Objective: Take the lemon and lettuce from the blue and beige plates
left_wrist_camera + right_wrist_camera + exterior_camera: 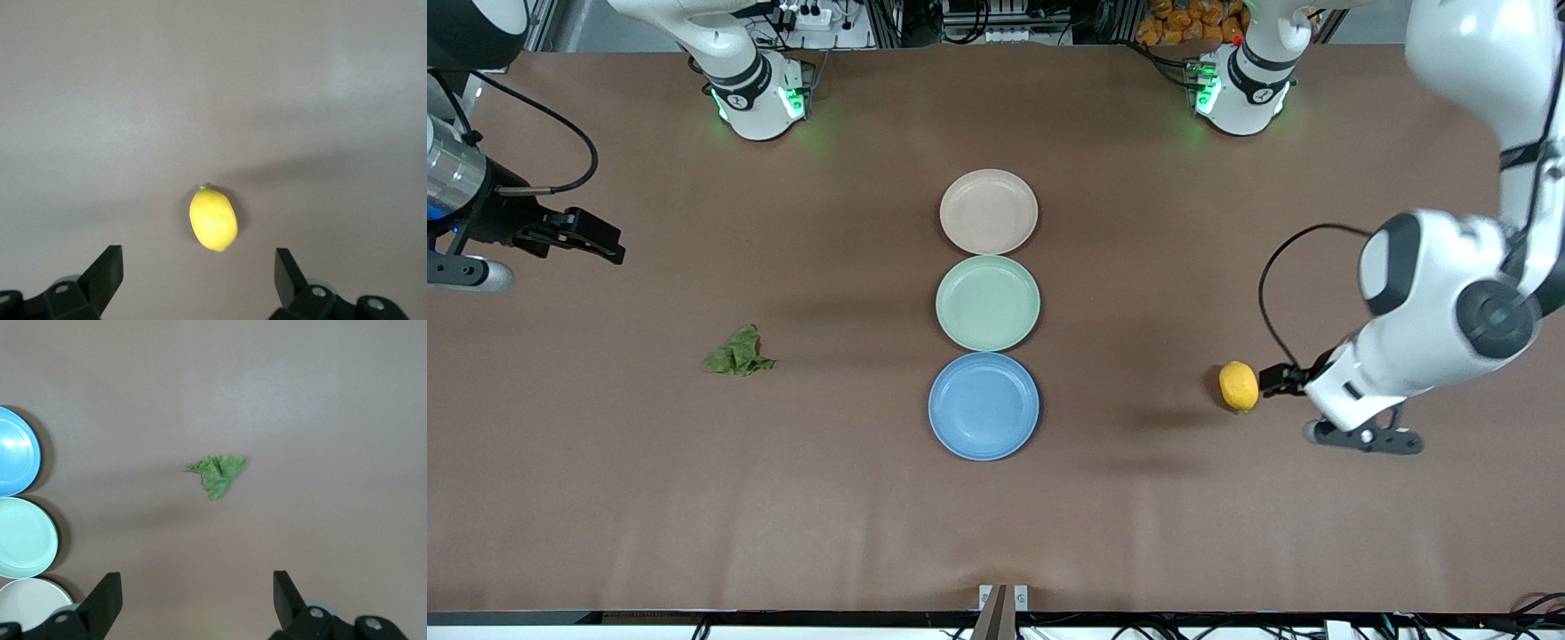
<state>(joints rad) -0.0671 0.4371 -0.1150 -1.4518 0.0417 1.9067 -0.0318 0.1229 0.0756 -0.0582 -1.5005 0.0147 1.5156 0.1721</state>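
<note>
Lemon [213,219] on table just ahead of open left jaws, untouched

Table [605,498]: matt brown covering. Three plates, including blue plate [983,406]: smooth matt. Lemon [1239,386]: waxy. Lettuce [737,353]: wrinkled.

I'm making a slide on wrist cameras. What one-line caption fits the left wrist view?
The open left gripper hangs over the bare brown table, with the lemon lying just ahead of its fingertips.

lettuce [217,474] flat on table [300,400] | blue plate [15,451], green plate [23,537], beige plate [30,599] at edge | right hand [197,603] spread wide
</note>
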